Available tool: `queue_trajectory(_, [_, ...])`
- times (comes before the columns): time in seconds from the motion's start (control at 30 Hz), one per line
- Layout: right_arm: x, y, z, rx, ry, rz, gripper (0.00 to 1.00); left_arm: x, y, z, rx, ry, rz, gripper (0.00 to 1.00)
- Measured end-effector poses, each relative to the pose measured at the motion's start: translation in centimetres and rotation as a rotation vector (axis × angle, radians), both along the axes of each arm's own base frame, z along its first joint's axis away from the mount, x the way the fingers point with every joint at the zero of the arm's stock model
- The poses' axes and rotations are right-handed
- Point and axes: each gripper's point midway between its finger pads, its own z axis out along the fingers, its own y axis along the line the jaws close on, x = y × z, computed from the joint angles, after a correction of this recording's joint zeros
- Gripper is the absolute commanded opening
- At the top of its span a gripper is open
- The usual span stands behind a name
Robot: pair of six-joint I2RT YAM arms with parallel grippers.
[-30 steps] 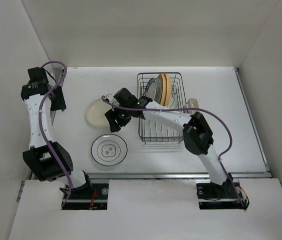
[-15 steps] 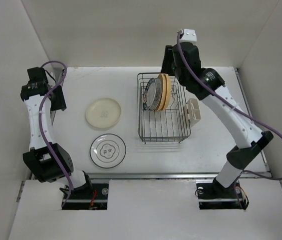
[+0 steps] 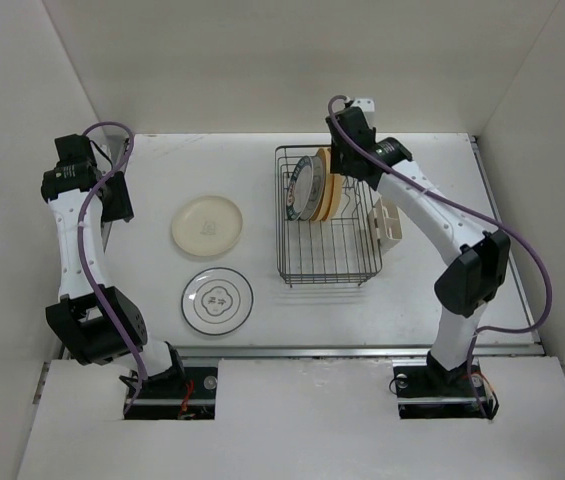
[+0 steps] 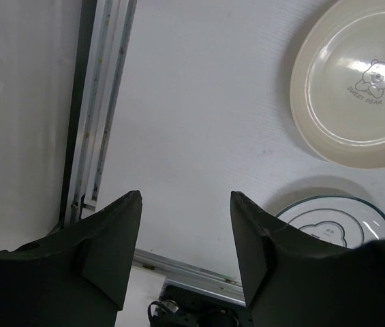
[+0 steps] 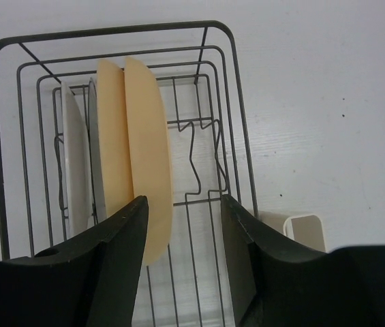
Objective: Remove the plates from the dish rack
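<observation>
Trouble may come if the right gripper (image 5: pixel 183 204), partly open and empty above the dish rack (image 3: pixel 327 250), drops crooked and knocks the yellow-orange plate (image 5: pixel 144 150) into the teal-rimmed plate (image 3: pixel 302 188), both standing inside the rack; the left gripper (image 4: pixel 185 201), open and empty, hangs far left of the rack.

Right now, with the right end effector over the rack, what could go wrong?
The open right end effector hangs over the yellow-orange plate, which stands close beside the patterned plate; closing could pinch or knock both. A tilted lift might catch the dish rack wires and drag it.
</observation>
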Motion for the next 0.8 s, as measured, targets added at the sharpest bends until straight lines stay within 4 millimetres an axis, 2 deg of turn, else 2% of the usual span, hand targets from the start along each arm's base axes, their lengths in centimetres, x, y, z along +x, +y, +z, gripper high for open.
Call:
queue_trajectory(0.4, [0.7, 1.6, -1.5, 0.023, 0.022, 0.059, 0.52, 0.0, 0.0, -0.1, 0.0, 0.002, 0.001, 0.52])
queue_trajectory(0.57, [1.0, 1.9, -1.7, 0.031, 0.015, 0.064, 0.48, -0.1, 0.0, -0.2, -0.001, 0.007, 0.001, 0.52])
queue_trajectory(0.73, [1.7, 1.6, -4.3, -0.019, 0.054, 0.037, 0.44, -0.2, 0.0, -0.2, 0.002, 0.009, 0.003, 0.52])
queue_trajectory(0.8, [1.9, 1.4, -5.6, -0.047, 0.074, 0.021, 0.38, -0.2, 0.0, -0.2, 0.001, 0.011, 0.003, 0.52])
